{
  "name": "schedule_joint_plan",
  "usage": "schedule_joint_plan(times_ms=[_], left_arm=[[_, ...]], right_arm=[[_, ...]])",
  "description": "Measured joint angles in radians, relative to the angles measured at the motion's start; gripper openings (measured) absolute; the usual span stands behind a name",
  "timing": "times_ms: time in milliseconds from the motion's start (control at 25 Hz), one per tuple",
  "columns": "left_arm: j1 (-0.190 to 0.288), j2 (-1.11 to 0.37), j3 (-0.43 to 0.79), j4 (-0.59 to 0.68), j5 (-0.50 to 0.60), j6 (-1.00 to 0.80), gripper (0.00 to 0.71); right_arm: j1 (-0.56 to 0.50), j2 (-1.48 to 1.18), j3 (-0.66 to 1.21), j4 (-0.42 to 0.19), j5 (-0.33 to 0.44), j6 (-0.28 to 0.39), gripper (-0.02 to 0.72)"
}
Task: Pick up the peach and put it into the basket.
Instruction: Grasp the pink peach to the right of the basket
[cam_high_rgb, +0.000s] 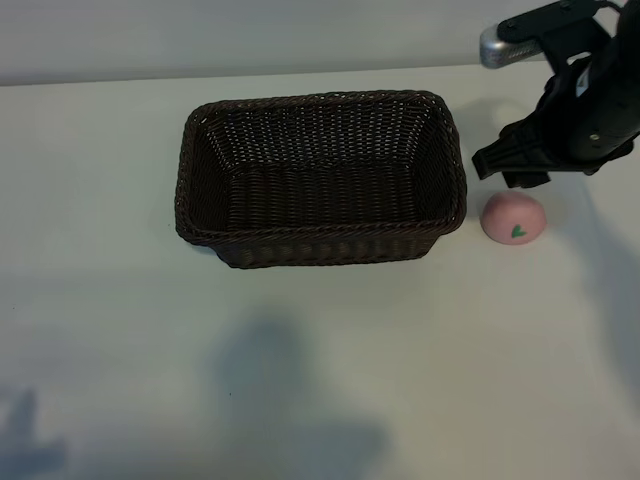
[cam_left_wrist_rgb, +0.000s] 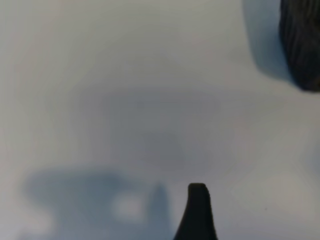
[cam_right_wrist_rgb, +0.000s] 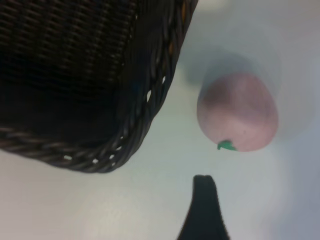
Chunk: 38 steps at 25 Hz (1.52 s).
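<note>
Plainly, the peach (cam_high_rgb: 514, 217) sits on the counter (cam_high_rgb: 330, 360) just beside the basket (cam_high_rgb: 321, 177), off the basket's corner nearest the right arm and not touching the rim. It is small, round and pale pink, with a tiny green leaf mark showing on its side. It looks like a light toy fruit with a smooth skin, so it should lift easily but could roll or squirt out of a careless pinch; I would judge the safest hold to be across its widest middle, one finger on each side. The basket is empty, a dark woven box with a braided rim, far larger than the fruit, so dropping in from above should be forgiving. The right tool (cam_high_rgb: 512, 170) hangs just above and behind the peach, pointing steeply down, not yet touching it; only one dark fingertip (cam_right_wrist_rgb: 204, 210) shows in the right wrist view, so how widely it is spread cannot be told. The left tool shows only as a fingertip (cam_left_wrist_rgb: 197, 212) over bare counter, well apart from the peach, spread wide and holding nothing.
</note>
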Motion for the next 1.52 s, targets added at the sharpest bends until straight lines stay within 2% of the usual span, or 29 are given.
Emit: schedule_joint_plan(times_ms=[560, 1040, 1520], left_arm=[[-0.001, -0.014, 0.009, -0.002, 0.011, 0.000, 0.596], [-0.001, -0.014, 0.009, -0.003, 0.012, 0.000, 0.595], [-0.001, -0.014, 0.009, -0.003, 0.013, -0.001, 0.594]], right_arm=[[-0.058, 0.228, 0.000, -0.007, -0.069, 0.006, 0.533], [-0.060, 0.283, 0.000, -0.007, -0.153, 0.006, 0.533], [-0.060, 0.283, 0.000, -0.007, -0.175, 0.006, 0.512]])
